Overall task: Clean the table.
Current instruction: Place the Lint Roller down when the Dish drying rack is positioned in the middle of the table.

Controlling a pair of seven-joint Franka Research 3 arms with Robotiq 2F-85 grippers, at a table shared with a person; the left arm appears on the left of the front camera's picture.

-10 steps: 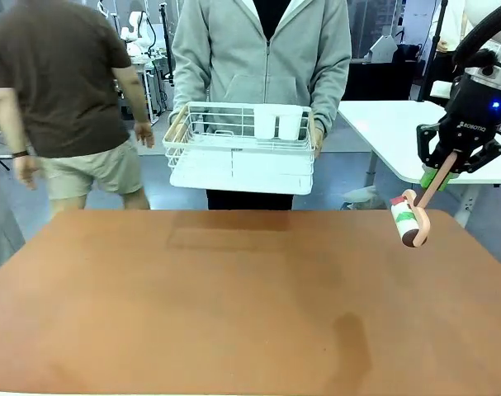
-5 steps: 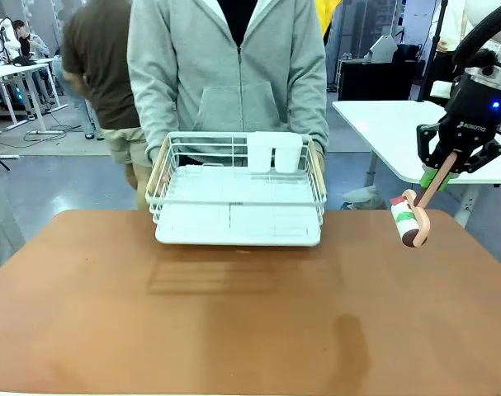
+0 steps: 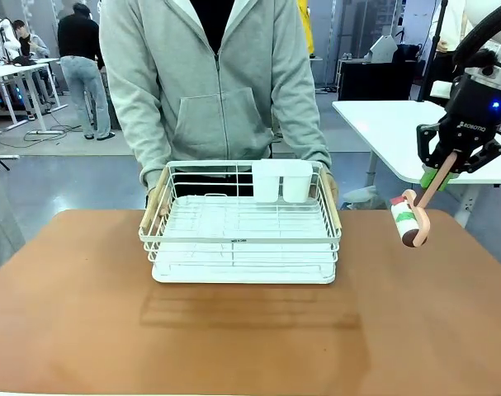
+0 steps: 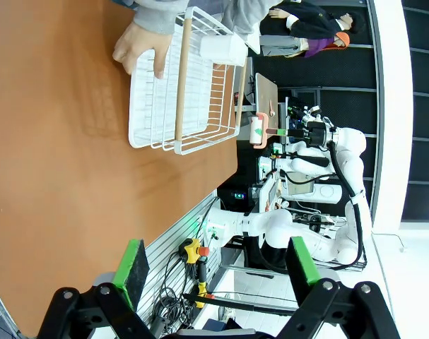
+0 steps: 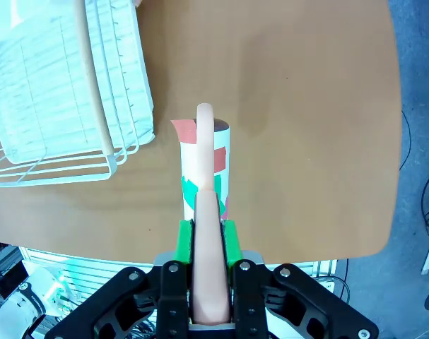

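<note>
Over the far right of the table (image 3: pixel 233 330): lint roller (image 3: pixel 407 223) aloft.
Its handle is clamped in the right gripper (image 3: pixel 441 175); left gripper (image 4: pixel 215 247) spread wide, empty.

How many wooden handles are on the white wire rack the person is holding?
2. One wooden handle runs along the left side of the white wire rack, the second wooden handle along its right side. Both run front to back; no others appear hidden.

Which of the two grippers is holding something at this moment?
The right gripper: its jaws are shut on the pink handle of the lint roller. The left gripper stands open and empty.
</note>
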